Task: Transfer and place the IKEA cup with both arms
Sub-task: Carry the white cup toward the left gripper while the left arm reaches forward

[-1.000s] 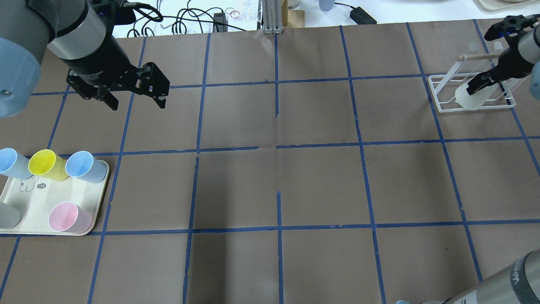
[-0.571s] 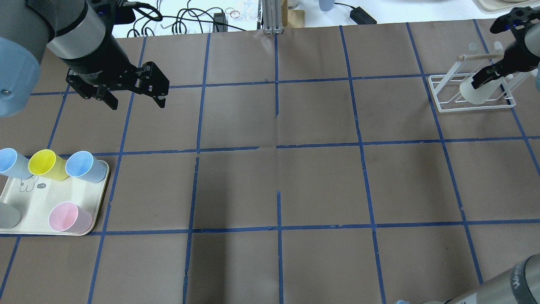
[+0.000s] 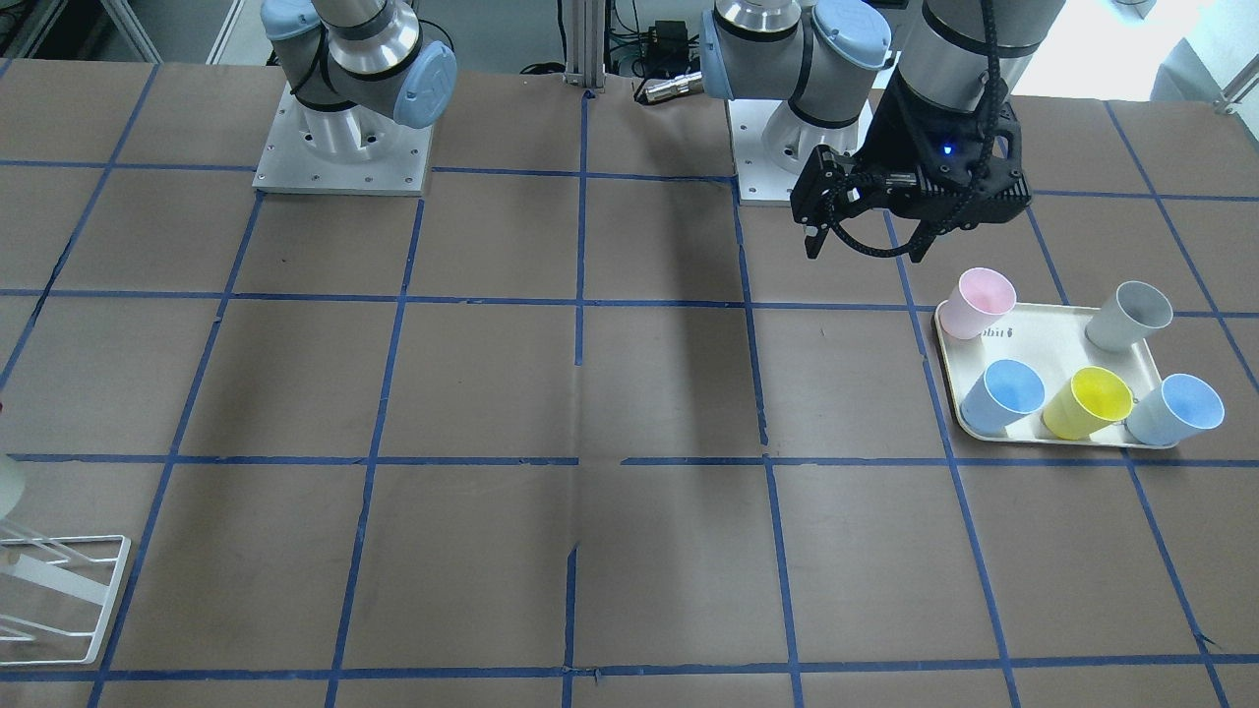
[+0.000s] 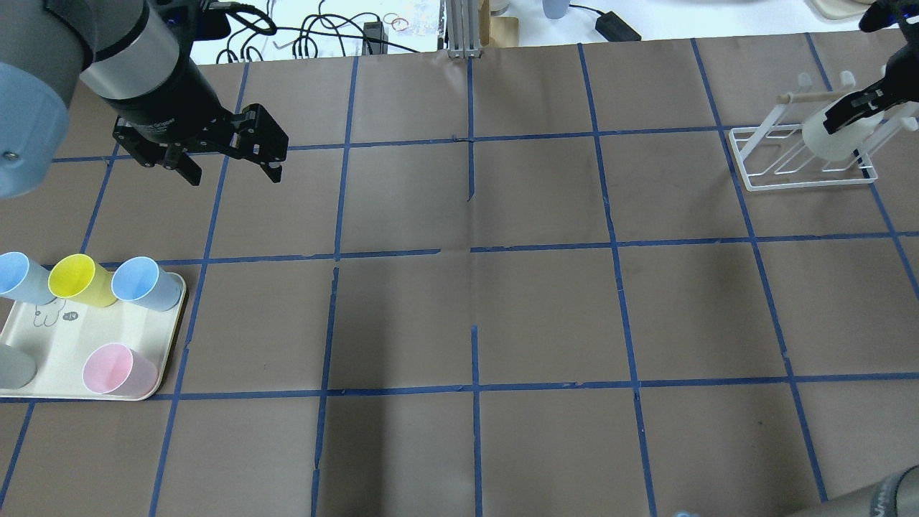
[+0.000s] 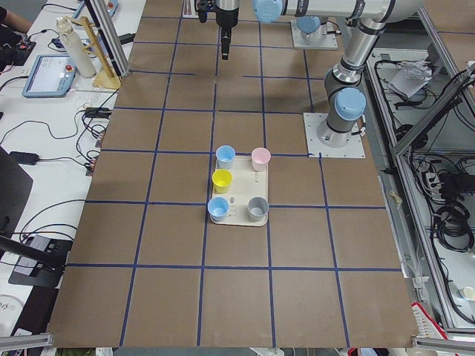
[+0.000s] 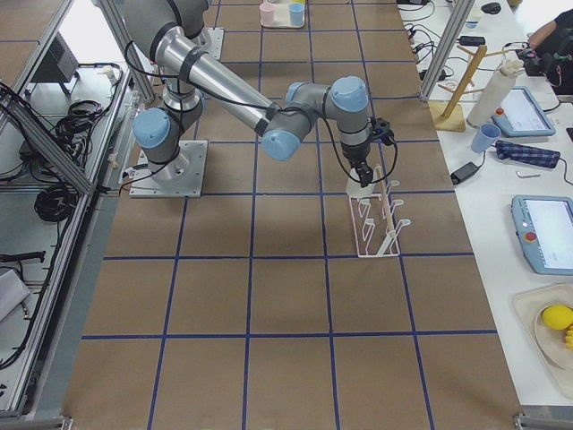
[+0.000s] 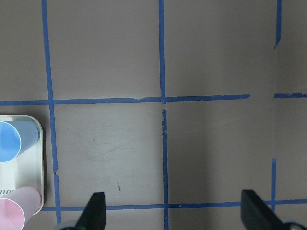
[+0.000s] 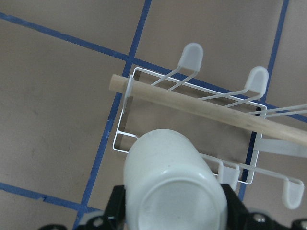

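The off-white IKEA cup (image 4: 833,140) is held in my right gripper (image 4: 851,116), lifted just above the white wire rack (image 4: 754,176) at the far right of the table. In the right wrist view the cup (image 8: 170,177) shows its closed base, with a finger (image 8: 117,206) on each side. It also shows in the exterior right view (image 6: 359,188). My left gripper (image 4: 234,177) is open and empty above the table at the far left, beyond the tray (image 4: 50,345). Its fingers (image 7: 96,211) stand wide apart over bare paper.
The cream tray (image 3: 1043,329) holds a yellow cup (image 4: 75,276), two blue cups (image 4: 140,281), a pink cup (image 4: 115,368) and a grey cup (image 4: 11,366). The rack has a wooden bar (image 8: 192,103) and capped prongs. Cables lie beyond the far edge.
My right gripper has carried the cup up and off the rack, toward the far right corner in the overhead view. My left arm has not moved.
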